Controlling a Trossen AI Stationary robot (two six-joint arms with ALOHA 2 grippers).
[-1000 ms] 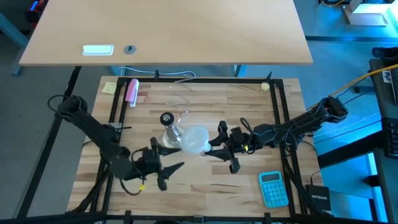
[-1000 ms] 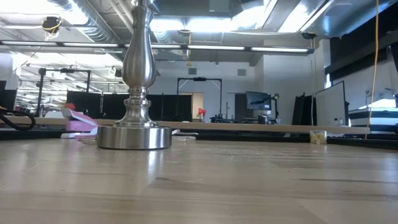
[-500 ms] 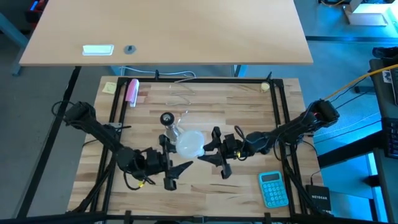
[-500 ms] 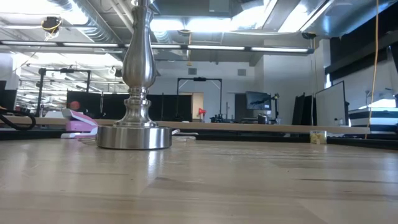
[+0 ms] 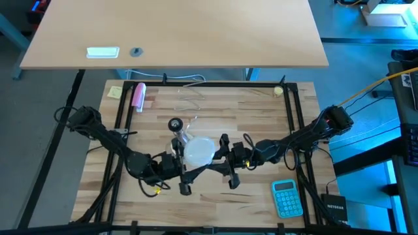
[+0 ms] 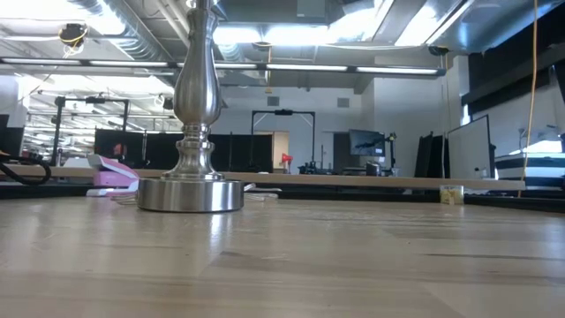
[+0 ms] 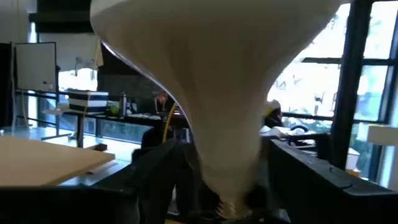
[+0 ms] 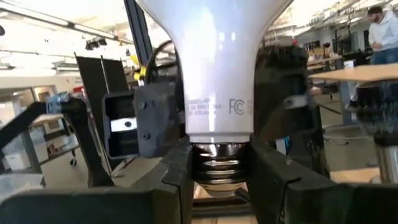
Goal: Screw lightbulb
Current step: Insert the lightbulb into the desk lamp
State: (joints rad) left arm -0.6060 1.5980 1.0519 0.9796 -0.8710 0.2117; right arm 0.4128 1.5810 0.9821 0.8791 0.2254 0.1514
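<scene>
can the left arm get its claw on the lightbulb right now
Probably yes. The left claw stands open right beside the lightbulb, its fingers flanking the narrow neck. The right claw is shut on the screw base, but on the opposite side.

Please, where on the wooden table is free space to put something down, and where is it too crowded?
Free: the bare wood between the lamp stand and the yellow object at the far right corner, and the front strip left of the calculator. Crowded: the middle, where the left gripper and the right gripper meet at the lightbulb, close beside the stand.
</scene>
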